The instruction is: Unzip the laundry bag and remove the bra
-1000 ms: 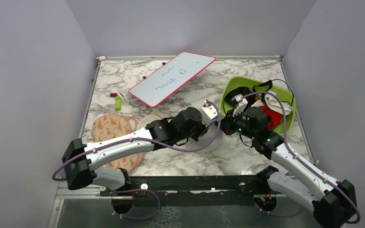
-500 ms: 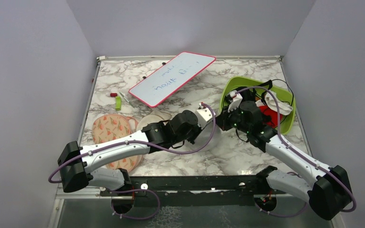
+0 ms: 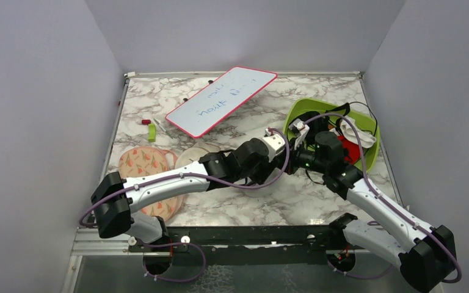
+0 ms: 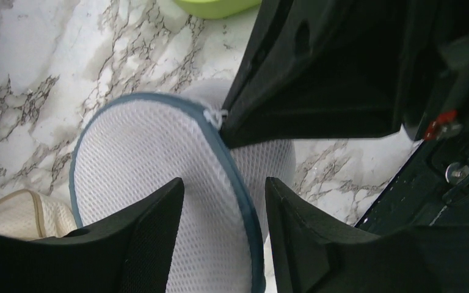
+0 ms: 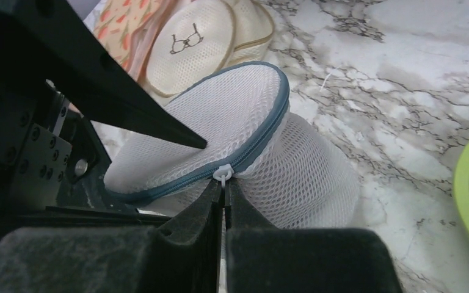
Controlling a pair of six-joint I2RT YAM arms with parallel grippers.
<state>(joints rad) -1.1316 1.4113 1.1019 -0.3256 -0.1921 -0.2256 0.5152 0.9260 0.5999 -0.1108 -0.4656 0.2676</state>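
Observation:
The laundry bag (image 5: 281,140) is a white mesh drum with a blue-grey zip round its face, lying on its side on the marble table between the two arms. My right gripper (image 5: 225,186) is shut on the white zip pull (image 5: 222,173) at the rim of the bag. My left gripper (image 4: 225,183) is open, its fingers either side of the zip edge of the laundry bag (image 4: 152,159) and holding nothing. In the top view the arms cover most of the bag. The bra does not show in any view.
A green bowl (image 3: 310,104) with red, black and white garments stands at the right, just behind the right gripper (image 3: 294,157). A beige round pouch (image 5: 198,46) and a peach floral pouch (image 3: 143,162) lie to the left. A pink-edged whiteboard (image 3: 220,101) is at the back.
My left gripper has opened from shut and its arm has shifted slightly to the right over the bag. The right gripper stays shut on the zip pull.

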